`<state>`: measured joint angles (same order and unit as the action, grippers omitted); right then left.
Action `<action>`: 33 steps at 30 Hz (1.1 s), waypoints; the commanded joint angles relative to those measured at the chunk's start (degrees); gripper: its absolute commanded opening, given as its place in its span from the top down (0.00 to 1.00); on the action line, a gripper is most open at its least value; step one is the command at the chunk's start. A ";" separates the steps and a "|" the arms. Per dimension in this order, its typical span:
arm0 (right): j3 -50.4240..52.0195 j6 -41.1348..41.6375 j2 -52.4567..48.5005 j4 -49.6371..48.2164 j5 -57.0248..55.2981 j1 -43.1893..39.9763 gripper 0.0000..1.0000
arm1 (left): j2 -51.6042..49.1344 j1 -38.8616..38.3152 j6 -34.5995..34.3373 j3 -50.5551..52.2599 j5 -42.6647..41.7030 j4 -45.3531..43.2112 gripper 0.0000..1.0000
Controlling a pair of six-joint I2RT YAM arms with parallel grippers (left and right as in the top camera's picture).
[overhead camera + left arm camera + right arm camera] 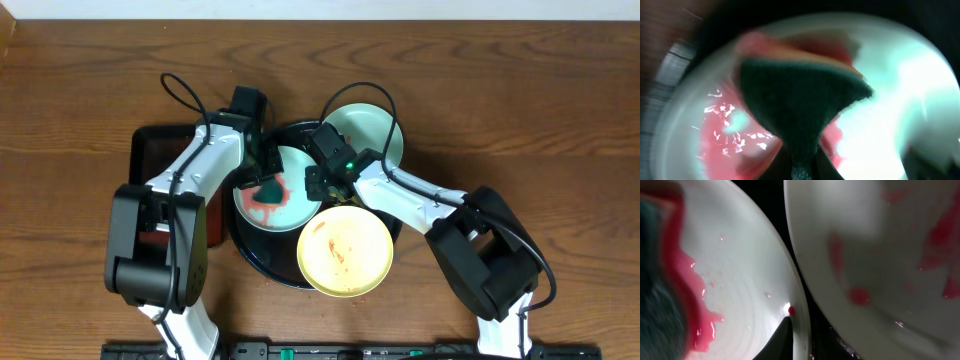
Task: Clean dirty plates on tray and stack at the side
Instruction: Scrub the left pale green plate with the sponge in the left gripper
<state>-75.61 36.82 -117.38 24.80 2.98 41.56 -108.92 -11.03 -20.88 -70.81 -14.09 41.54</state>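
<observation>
Teal sponge (805,105): pinched in the left gripper (262,180), jaws narrow around it, and pressed onto the sauced mint plate (290,205).
Right gripper (318,183): one finger lies on that plate's rim, beside the yellow plate (345,250). The other finger is hidden, so I cannot tell whether it grips.
Where the plates are: all three crowd the round black tray (250,258) mid-counter. The yellow one overhangs the tray's rim toward the near edge, and the second mint plate (375,135) overhangs it toward the far edge.
Risk, slide: if the rim is not truly held, a wiping stroke is likely to shove the sauced plate into the yellow one and nudge that off the rim.
Risk, spill: the red sauce (268,203) is pooled and wet, so a hard sweep could push it over the plate's rim onto the tray.
Risk, crowding: both wrists work close together over one plate and may knock each other.
Count, plates: three, two mint and one yellow.
Count, trays: two, the round one and a rectangular black tray (150,145) toward the left edge.
Count, sponges: one.
</observation>
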 commanded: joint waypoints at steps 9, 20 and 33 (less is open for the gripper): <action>0.31 -0.68 -1.77 1.14 -2.10 0.55 0.87 | -2.62 -0.92 9.77 1.40 -11.56 2.45 0.93; 0.31 -0.68 -1.77 1.14 -2.10 0.55 0.86 | -2.62 -0.96 -11.56 -0.92 31.82 0.98 0.93; 0.31 -0.68 -1.77 1.11 -2.12 0.55 0.86 | -2.62 -4.72 3.85 -0.90 7.21 8.33 0.93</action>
<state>-75.68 36.82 -117.38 24.91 2.98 41.56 -109.73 -14.85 -25.85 -72.25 2.98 46.85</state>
